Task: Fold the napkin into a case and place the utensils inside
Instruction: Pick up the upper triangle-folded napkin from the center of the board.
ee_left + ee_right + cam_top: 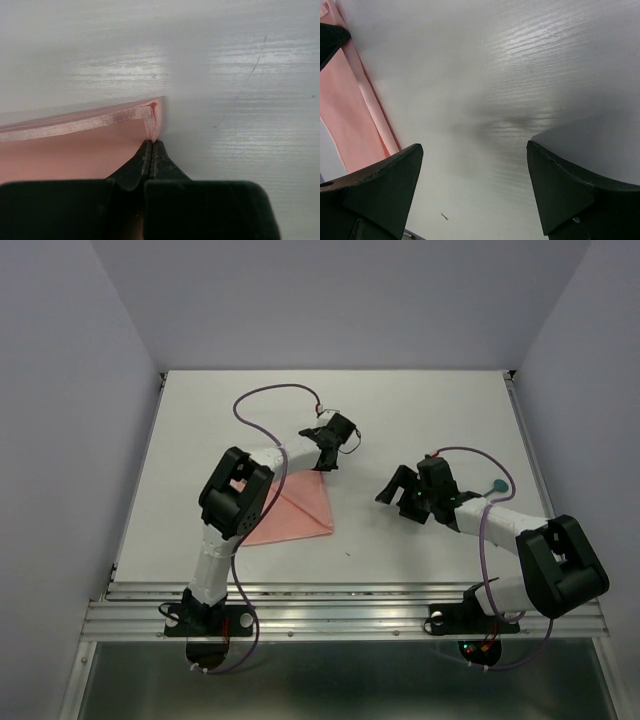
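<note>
The salmon-pink napkin (300, 512) lies on the white table, folded over into a rough square, partly under my left arm. My left gripper (324, 462) is shut on its far corner; the left wrist view shows the jaws (151, 143) pinching the layered hemmed corner (153, 117) just above the table. My right gripper (398, 496) is open and empty to the right of the napkin, above bare table (472, 150); the napkin's edge (345, 110) shows at that view's left. One dark-teal utensil with a round end (495, 485) lies beside my right arm, mostly hidden. No case is formed.
Purple cables (262, 392) loop over the table behind the left arm and along the right arm (484, 530). A metal rail (340, 608) runs along the near edge. Grey walls close in the table at left, right and back.
</note>
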Controlling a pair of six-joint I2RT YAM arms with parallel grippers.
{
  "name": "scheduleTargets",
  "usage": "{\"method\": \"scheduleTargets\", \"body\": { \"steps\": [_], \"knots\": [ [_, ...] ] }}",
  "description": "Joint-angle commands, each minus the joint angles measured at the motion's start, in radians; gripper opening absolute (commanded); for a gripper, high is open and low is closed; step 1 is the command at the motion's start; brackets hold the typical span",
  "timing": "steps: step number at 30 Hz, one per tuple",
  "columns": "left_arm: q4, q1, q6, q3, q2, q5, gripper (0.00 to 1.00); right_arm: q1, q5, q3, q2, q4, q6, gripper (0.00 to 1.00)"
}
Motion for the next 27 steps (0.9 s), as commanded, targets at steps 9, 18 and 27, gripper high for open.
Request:
{"method": "scheduleTargets", "body": {
  "steps": [9, 18, 27],
  "knots": [
    [-0.057, 0.082, 0.001, -0.11, -0.115, 0.256, 0.0, 0.198, -0.216, 0.103, 0.159, 0.198, -0.036, 0.89],
    [-0.043, 0.104, -0.005, -0.121, -0.175, 0.313, 0.0, 0.272, -0.373, 0.152, 0.369, 0.416, 0.025, 0.89],
    [-0.046, 0.122, -0.011, -0.129, -0.233, 0.321, 0.0, 0.33, -0.431, 0.201, 0.474, 0.442, 0.057, 0.84]
  ]
}}
